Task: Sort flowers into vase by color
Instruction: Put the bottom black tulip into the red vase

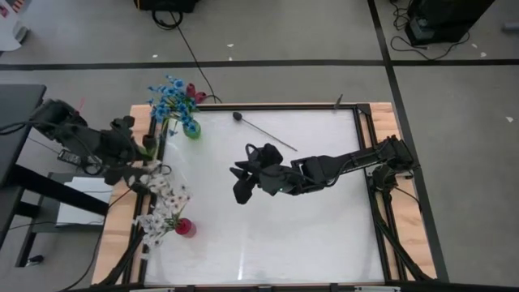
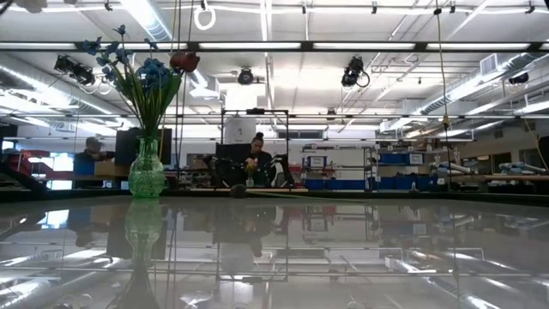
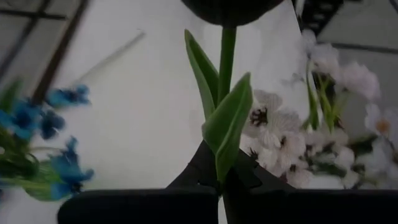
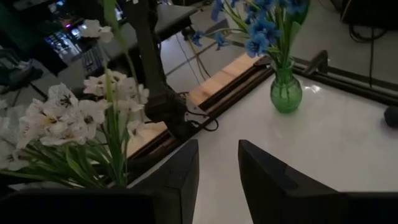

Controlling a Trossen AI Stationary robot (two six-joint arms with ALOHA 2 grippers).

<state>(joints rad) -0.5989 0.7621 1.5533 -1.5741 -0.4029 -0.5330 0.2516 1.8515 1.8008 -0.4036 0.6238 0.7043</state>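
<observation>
While two vases stand along the desk's [image 1: 324, 235] left edge, the flowers split between them: a blue bunch [image 1: 169, 96] in the green vase [image 1: 191, 129] at the far corner, a white bunch [image 1: 166, 203] in the red vase [image 1: 186, 228] nearer. One dark-headed flower [image 1: 263, 134] lies alone on the desk toward the far side. One more, a dark tulip [image 3: 227, 56], stands with its stem clamped in the left gripper's [image 3: 221, 180] fingers, between the two vases. Mid-desk, the right gripper [image 4: 217, 174] hovers with fingers apart, holding nothing. Beyond the desk, two people sit at benches.
</observation>
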